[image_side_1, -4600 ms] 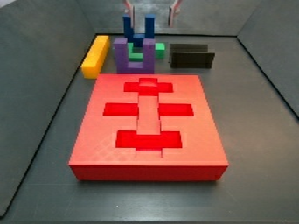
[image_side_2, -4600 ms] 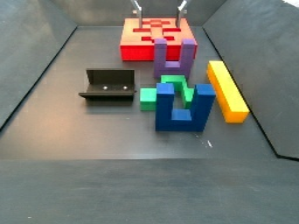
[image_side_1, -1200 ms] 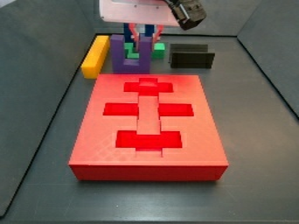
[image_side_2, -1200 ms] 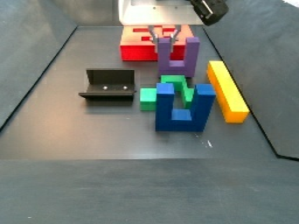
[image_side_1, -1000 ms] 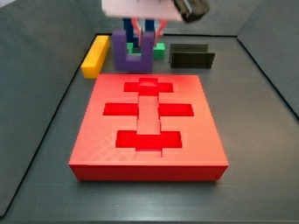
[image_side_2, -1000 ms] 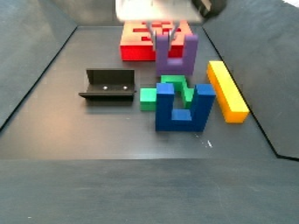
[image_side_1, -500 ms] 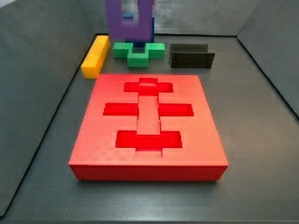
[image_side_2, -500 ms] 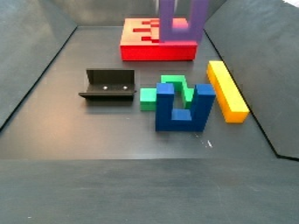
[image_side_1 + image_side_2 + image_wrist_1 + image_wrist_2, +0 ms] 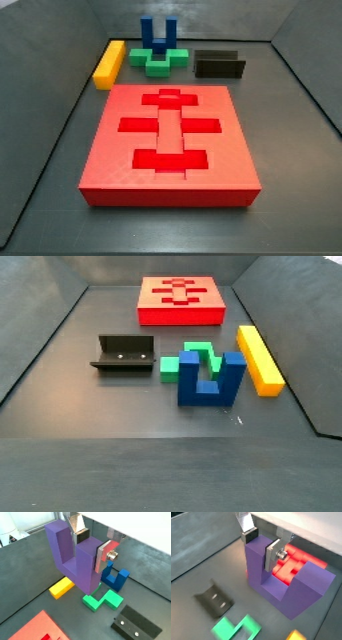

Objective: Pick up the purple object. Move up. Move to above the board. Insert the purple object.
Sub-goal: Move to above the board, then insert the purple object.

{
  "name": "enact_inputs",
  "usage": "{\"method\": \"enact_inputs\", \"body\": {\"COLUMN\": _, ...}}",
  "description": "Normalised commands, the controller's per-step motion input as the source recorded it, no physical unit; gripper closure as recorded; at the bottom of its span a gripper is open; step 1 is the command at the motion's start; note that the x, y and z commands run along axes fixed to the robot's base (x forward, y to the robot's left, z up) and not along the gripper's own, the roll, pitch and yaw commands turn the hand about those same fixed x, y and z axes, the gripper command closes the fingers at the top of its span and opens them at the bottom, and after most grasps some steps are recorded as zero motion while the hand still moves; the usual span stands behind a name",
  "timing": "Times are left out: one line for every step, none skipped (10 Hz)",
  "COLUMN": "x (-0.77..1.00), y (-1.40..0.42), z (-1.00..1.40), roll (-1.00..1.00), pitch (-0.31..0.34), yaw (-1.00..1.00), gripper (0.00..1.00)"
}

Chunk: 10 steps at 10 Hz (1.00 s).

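Observation:
My gripper (image 9: 91, 548) is shut on one upright prong of the purple object (image 9: 72, 562), a chunky U-shaped block, and holds it high above the floor. Both wrist views show this; in a wrist view the gripper (image 9: 261, 546) grips the prong of the purple object (image 9: 286, 587), with the red board (image 9: 302, 561) below and beyond it. A corner of the board (image 9: 39, 630) shows in a wrist view. The board (image 9: 174, 176) lies flat with its dark recesses up in both side views (image 9: 158, 316). The gripper and the purple object are out of both side views.
A green block (image 9: 163, 63) (image 9: 187, 360), a blue upright piece (image 9: 156, 35) (image 9: 211, 381) and a yellow bar (image 9: 108, 63) (image 9: 259, 358) sit on the floor beyond the board. The dark fixture (image 9: 219, 66) (image 9: 123, 354) stands beside them. Grey walls surround the floor.
My gripper has risen with the purple object, from the floor beside the green block up and out of both side views. The other pieces have not moved.

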Motion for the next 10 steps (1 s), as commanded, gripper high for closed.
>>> {"method": "enact_inputs", "body": {"x": 0.02, "y": -1.40, "z": 0.30, "roll": -0.01, "pitch": 0.131, "yaw": 0.05, "gripper": 1.00}}
{"method": "enact_inputs", "body": {"x": 0.03, "y": -1.40, "z": 0.31, "roll": 0.04, "pitch": 0.123, "yaw": 0.05, "gripper": 1.00}}
{"method": "enact_inputs", "body": {"x": 0.07, "y": -1.40, "z": 0.32, "roll": -0.01, "pitch": 0.121, "yaw": 0.02, "gripper": 1.00}}
{"method": "enact_inputs", "body": {"x": 0.09, "y": -1.40, "z": 0.31, "roll": 0.01, "pitch": 0.127, "yaw": 0.02, "gripper": 1.00}}
{"method": "enact_inputs", "body": {"x": 0.10, "y": -0.70, "z": 0.16, "roll": 0.02, "pitch": 0.142, "yaw": 0.01, "gripper": 1.00}}
{"method": "enact_inputs", "body": {"x": 0.11, "y": -0.34, "z": 0.08, "roll": 0.02, "pitch": 0.146, "yaw": 0.01, "gripper": 1.00}}
{"method": "enact_inputs", "body": {"x": 0.04, "y": -0.26, "z": -0.24, "roll": 0.10, "pitch": 0.000, "yaw": 0.00, "gripper": 1.00}}
{"method": "enact_inputs", "body": {"x": 0.05, "y": -0.27, "z": -0.24, "roll": 0.11, "pitch": 0.000, "yaw": 0.00, "gripper": 1.00}}
{"method": "enact_inputs", "body": {"x": 0.03, "y": -0.27, "z": -0.26, "roll": 0.11, "pitch": 0.000, "yaw": 0.00, "gripper": 1.00}}
{"method": "enact_inputs", "body": {"x": 0.05, "y": -0.28, "z": -0.26, "roll": 0.11, "pitch": 0.000, "yaw": 0.00, "gripper": 1.00}}
